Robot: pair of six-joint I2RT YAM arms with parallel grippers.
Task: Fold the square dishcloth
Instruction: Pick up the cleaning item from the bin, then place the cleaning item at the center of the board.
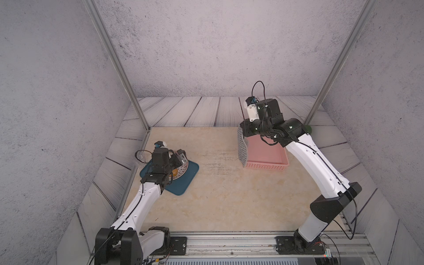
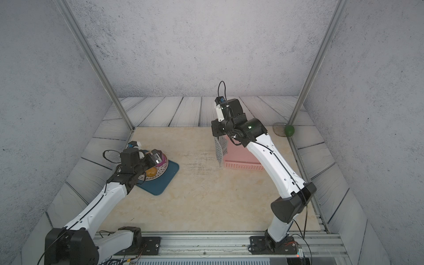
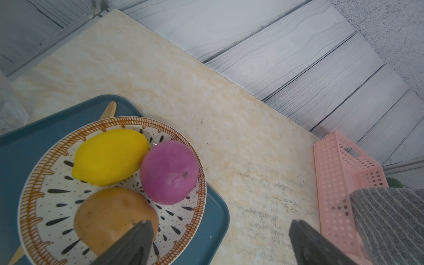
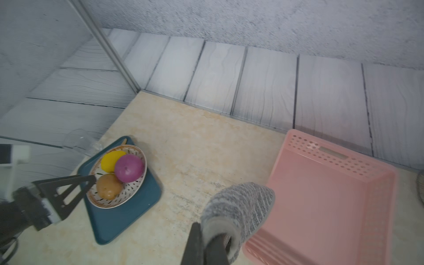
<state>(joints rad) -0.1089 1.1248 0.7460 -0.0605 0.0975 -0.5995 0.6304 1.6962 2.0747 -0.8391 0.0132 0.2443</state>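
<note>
The square dishcloth point(image 1: 242, 146) point(image 2: 220, 150) is grey with thin pale stripes. It hangs in the air at the left end of the pink basket point(image 1: 266, 165) point(image 2: 243, 165), its lower edge down near the tabletop. My right gripper point(image 4: 206, 241) is shut on its top edge, and the cloth point(image 4: 238, 206) curls over the fingers. My left gripper point(image 3: 219, 226) point(image 1: 181, 156) is open and empty above the fruit plate, far to the left of the cloth. In the left wrist view the cloth point(image 3: 390, 224) shows beside the basket point(image 3: 332, 183).
A dark teal mat point(image 1: 185, 181) at the left carries a patterned plate point(image 3: 34, 183) with a lemon point(image 3: 110, 156), a purple fruit point(image 3: 169, 172) and a potato point(image 3: 110, 218). A clear glass point(image 4: 78, 142) lies beside the mat. A green fruit point(image 2: 289, 130) sits at the back right.
</note>
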